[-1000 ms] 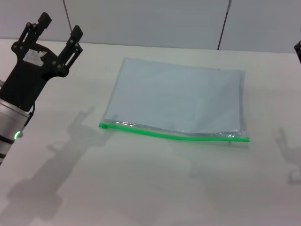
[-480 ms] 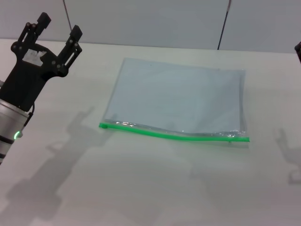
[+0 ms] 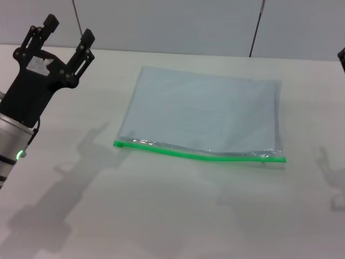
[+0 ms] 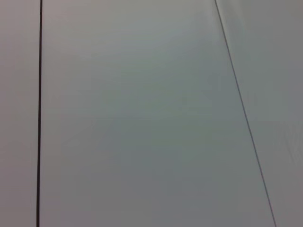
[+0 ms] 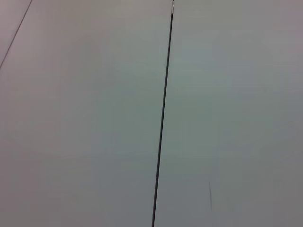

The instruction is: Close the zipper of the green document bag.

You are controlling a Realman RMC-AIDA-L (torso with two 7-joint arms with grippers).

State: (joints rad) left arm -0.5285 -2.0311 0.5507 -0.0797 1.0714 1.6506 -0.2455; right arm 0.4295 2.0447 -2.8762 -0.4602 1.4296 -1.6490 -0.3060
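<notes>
The green document bag (image 3: 202, 110) lies on the table (image 3: 161, 210), zipper (image 3: 198, 155) nearest.

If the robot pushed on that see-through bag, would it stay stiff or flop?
The green document bag looks like thin film lying flat, so it would probably flop. Its wavy zipper suggests it buckles easily. It might slide on the smooth table.

right pincer (image 3: 342, 58) — cut off — fingers unseen

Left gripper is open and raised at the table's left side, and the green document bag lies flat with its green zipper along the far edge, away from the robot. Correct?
Not quite. The zipper runs along the near edge of the green document bag, the edge toward the robot, as the head view shows. The rest holds: the left gripper is open and raised at the table's left side, and the bag lies flat.
</notes>
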